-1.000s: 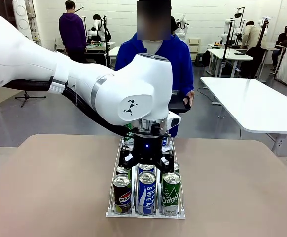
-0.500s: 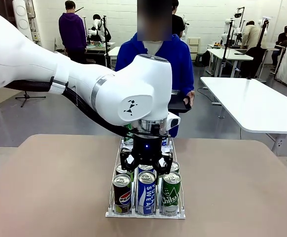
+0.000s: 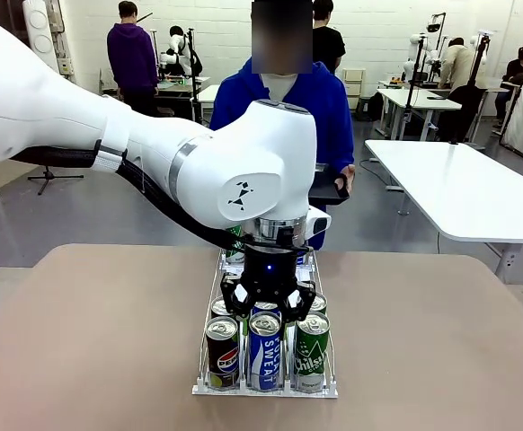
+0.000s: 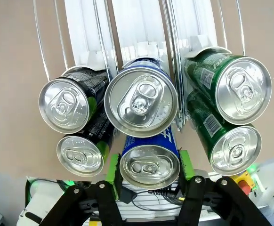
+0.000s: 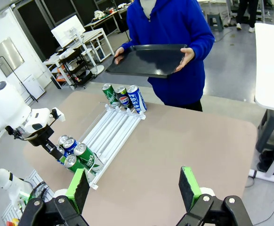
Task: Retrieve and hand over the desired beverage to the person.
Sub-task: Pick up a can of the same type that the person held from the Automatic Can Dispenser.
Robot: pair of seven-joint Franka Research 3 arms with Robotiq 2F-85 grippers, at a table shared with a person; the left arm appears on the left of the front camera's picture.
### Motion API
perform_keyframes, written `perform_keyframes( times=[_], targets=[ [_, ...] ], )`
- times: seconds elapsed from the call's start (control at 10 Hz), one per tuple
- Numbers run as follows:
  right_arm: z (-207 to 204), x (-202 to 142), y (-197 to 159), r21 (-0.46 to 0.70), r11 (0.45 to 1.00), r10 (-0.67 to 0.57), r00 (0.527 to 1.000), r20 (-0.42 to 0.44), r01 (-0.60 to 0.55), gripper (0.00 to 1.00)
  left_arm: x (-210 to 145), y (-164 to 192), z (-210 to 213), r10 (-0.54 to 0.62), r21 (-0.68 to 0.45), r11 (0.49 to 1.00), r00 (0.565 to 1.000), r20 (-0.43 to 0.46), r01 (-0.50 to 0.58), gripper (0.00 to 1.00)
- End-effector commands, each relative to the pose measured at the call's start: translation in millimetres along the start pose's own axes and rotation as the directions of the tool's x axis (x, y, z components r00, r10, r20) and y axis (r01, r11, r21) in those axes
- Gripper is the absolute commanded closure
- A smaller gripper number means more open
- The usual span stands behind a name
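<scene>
Left gripper [image 4: 148, 165] clamped on blue can [image 4: 149, 157]; tightly packed neighbouring cans [image 4: 80, 155] could snag on lift and knock it loose.

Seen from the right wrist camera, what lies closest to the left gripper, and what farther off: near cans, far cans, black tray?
From the left gripper:
1. Near cans: right at it, at the robot's end of the rack.
2. Far cans: at the rack's other end.
3. Black tray: held by the person, farthest.

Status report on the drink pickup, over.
Left gripper, jaws shut on middle blue can. Right gripper open, holding nothing. Person holds black tray. Neighbouring cans close either side.
</scene>
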State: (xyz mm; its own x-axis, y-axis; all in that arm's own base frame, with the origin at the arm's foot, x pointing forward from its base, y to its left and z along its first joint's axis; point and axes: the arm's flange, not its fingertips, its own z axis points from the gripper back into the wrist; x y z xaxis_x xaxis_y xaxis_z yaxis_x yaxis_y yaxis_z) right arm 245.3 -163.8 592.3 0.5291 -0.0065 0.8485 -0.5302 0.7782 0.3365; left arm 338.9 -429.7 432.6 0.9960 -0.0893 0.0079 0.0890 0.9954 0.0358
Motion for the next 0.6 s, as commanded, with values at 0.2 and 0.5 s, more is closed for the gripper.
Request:
perform_keyframes(
  times=[0.2, 0.5],
  targets=[
    [-1.4, -0.5, -0.3, 0.014, 1.000, 0.005, 1.000, 0.001, -0.005, 0.00, -0.3, 2.8, 13.4, -0.014, -0.004, 1.000, 0.999, -0.031, 0.014, 1.00],
    [-1.4, -0.5, -0.3, 0.014, 1.000, 0.005, 1.000, 0.001, -0.005, 0.00, -29.4, 35.3, 100.5, -0.005, -0.048, 0.999, 1.000, 0.000, 0.005, 1.00]
  ],
)
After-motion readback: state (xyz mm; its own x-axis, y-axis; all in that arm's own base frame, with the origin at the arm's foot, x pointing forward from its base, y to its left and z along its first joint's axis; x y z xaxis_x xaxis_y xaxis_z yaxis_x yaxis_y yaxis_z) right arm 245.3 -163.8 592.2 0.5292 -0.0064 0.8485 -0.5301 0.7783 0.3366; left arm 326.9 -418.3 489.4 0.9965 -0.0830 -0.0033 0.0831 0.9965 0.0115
